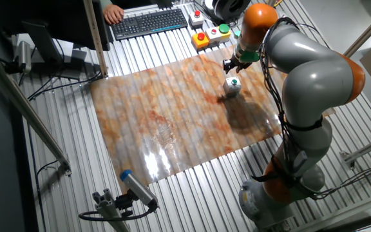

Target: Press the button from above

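The button (233,86) is a small white cube with a round green top. It stands on the marbled orange mat (172,122), toward the mat's far right. My gripper (236,66) hangs just beyond and above the button, a short way off and not touching it. The dark fingertips are too small to tell whether they are open or shut.
An orange box with a red button (201,40) and a yellow box with a larger green button (221,31) sit behind the mat. A keyboard (150,22) with a person's hand lies at the back. A wooden post (96,35) stands at the mat's far left corner.
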`<state>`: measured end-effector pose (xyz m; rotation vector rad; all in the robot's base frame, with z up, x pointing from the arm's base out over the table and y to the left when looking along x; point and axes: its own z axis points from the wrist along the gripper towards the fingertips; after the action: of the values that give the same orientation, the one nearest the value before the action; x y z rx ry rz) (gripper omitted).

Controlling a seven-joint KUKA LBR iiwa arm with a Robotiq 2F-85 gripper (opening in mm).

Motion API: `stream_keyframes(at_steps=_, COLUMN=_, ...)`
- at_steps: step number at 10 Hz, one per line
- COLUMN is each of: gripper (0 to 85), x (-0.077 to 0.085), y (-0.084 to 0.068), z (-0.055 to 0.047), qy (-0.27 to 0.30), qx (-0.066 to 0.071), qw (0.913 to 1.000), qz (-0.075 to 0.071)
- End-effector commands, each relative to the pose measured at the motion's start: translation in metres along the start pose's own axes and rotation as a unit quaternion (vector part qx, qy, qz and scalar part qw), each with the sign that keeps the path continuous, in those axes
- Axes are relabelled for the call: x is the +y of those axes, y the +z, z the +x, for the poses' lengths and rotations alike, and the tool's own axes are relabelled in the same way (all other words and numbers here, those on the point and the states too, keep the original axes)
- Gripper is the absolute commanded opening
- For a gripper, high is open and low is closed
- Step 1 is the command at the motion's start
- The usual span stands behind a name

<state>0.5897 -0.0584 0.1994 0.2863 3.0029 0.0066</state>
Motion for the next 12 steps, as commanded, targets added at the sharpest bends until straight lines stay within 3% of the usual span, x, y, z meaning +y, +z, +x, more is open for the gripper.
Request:
stream_keyframes(at_steps=1, gripper=51.0, x=0.0, y=0.0, z=0.0, qy=-0.001, qx=-0.002, qw=1.0, qz=-0.001)
stream_keyframes(at_steps=5, gripper=51.0, x=0.0, y=0.0, z=0.0, qy=-0.005, qx=-0.001, qw=1.0, qz=-0.007)
stream_keyframes(at_steps=9, gripper=51.0, x=0.0, y=0.0, z=0.0, qy=-0.008, qx=-0.001, qw=1.0, qz=-0.005)
stream_keyframes(at_steps=10, gripper=51.0, x=-0.001, y=0.004, z=0.0, qy=-0.01, qx=-0.001, qw=0.9999, qz=-0.004)
stream_keyframes(at_steps=12, gripper=51.0, x=-0.003, y=0.025, z=0.002, qy=-0.011, qx=-0.012, qw=0.9999, qz=-0.005)
